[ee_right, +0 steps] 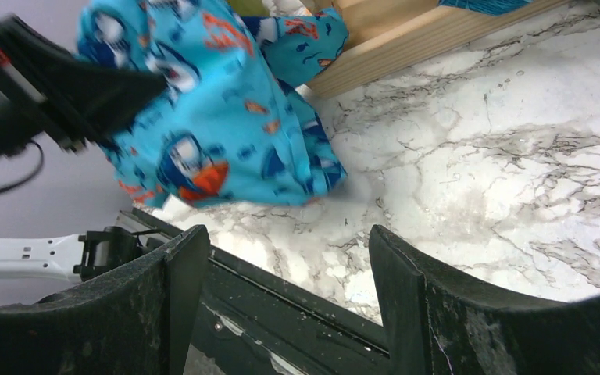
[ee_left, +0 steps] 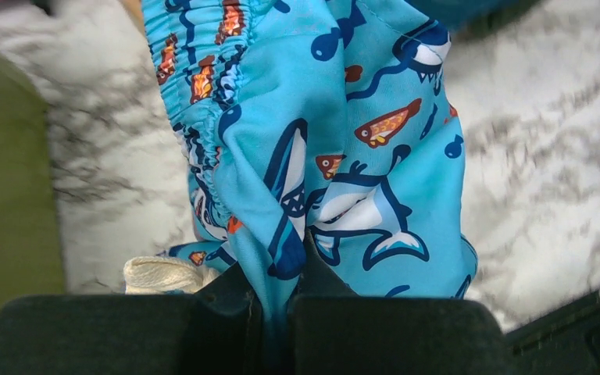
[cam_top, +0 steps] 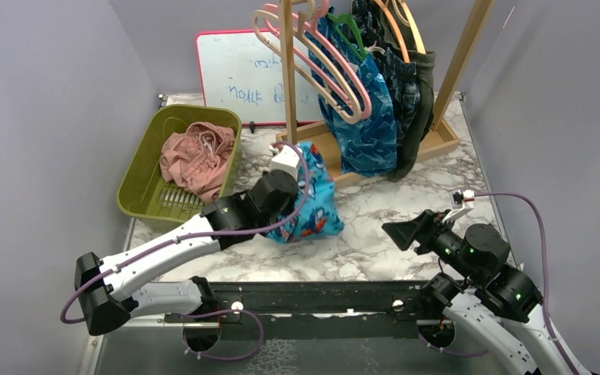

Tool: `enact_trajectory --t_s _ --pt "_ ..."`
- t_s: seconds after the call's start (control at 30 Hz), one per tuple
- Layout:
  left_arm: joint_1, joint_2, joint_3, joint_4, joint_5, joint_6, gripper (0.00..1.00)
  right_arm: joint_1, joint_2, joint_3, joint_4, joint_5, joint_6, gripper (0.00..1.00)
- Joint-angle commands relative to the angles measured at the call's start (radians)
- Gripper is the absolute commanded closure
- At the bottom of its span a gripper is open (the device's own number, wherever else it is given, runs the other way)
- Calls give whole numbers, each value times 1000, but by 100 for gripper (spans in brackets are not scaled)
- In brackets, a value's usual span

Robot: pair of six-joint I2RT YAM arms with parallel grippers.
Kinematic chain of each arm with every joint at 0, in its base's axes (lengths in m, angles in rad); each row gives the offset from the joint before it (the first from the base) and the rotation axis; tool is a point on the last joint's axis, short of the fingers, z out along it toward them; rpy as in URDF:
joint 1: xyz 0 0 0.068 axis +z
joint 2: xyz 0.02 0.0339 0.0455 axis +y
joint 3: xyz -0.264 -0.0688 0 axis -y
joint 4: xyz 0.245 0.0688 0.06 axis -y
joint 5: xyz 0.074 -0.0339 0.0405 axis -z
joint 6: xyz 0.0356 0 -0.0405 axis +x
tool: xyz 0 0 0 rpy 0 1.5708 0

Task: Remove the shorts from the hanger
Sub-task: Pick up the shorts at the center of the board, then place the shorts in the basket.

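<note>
The bright blue cartoon-print shorts [cam_top: 316,207] hang from my left gripper, their lower edge touching the marble table. My left gripper [cam_top: 295,176] is shut on a fold of them [ee_left: 344,141], with the cloth pinched between its jaws [ee_left: 281,305]. A white drawstring [ee_left: 160,275] lies beside the left finger. Blue leaf-print shorts [cam_top: 371,133], dark navy shorts [cam_top: 406,94] and dark olive shorts [cam_top: 423,86] hang on hangers [cam_top: 336,74] on the wooden rack [cam_top: 437,141]. The dusty pink shorts [cam_top: 195,156] lie in the basket. My right gripper [cam_top: 418,226] stands open and empty [ee_right: 285,238], to the right of the cartoon shorts [ee_right: 219,125].
An olive-green basket [cam_top: 144,168] [ee_left: 0,195] sits at the left, close beside the left gripper. A whiteboard [cam_top: 238,74] leans against the back wall. The rack's wooden base runs across the back of the table. Grey walls close in both sides.
</note>
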Motion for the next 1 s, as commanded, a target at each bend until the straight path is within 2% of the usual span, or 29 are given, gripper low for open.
enact_trajectory --t_s 0.0,0.2,0.33,0.6,0.73,0.97 --pt "142 -42 110 -62 -21 109 100 4 -15 -9 21 -20 -15 23" --pt "371 -103 230 -127 4 217 100 3 -29 -16 26 -29 -15 23" --pt "469 -92 351 -153 -72 278 100 4 -30 -18 28 -36 -16 23" --pt "601 -53 490 -92 -258 422 100 4 -31 -19 27 -43 -16 23" --pt "647 -65 423 -93 -301 409 100 4 -37 -21 29 -46 -16 23" --pt "693 -163 156 -105 -328 272 100 4 -42 -25 32 -52 -19 23"
